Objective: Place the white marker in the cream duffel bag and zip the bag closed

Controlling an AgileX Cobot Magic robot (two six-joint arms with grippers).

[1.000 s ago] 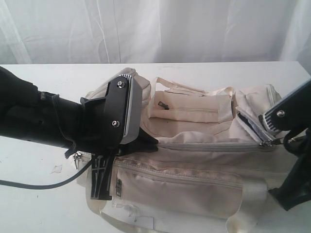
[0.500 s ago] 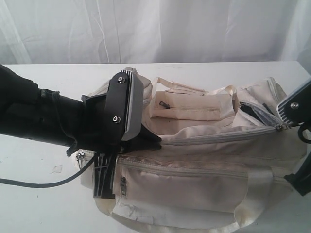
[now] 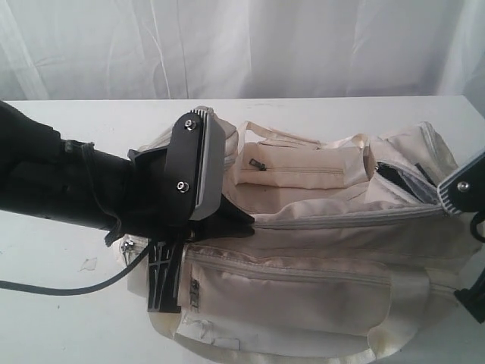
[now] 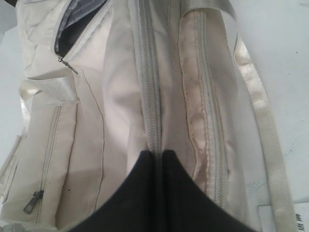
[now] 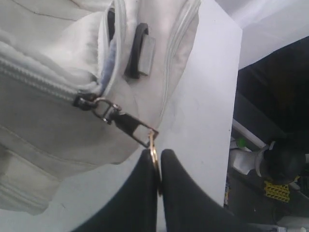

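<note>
Cream duffel bag (image 3: 303, 250) lies stretched between the two grippers, its main zip (image 3: 341, 220) running from the left fingertips to the right ones. Since the earlier frames the right gripper (image 5: 157, 157) has moved further out from the left one, taking the slider (image 5: 87, 101) along, so more of the zip is closed and the bag end near it is pulled tauter. The left gripper (image 3: 235, 224) has stayed put. Its jaws are pressed together, pinching the bag fabric at the zip seam directly ahead of its fingertips (image 4: 145, 169). The right jaws are clamped on the gold ring (image 5: 153, 147) of the zip pull, slider just beyond the tips. A short gap (image 3: 394, 176) with dark lining remains by the right gripper; contents cannot be made out. The top pocket (image 3: 295, 171) on the far side of the left gripper and the front pocket (image 3: 288, 277) on its near side are both zipped. White table (image 3: 76, 121) underneath, white curtain (image 3: 227, 45) behind. Past the table edge off the right gripper there is dark clutter (image 5: 275, 164).
</note>
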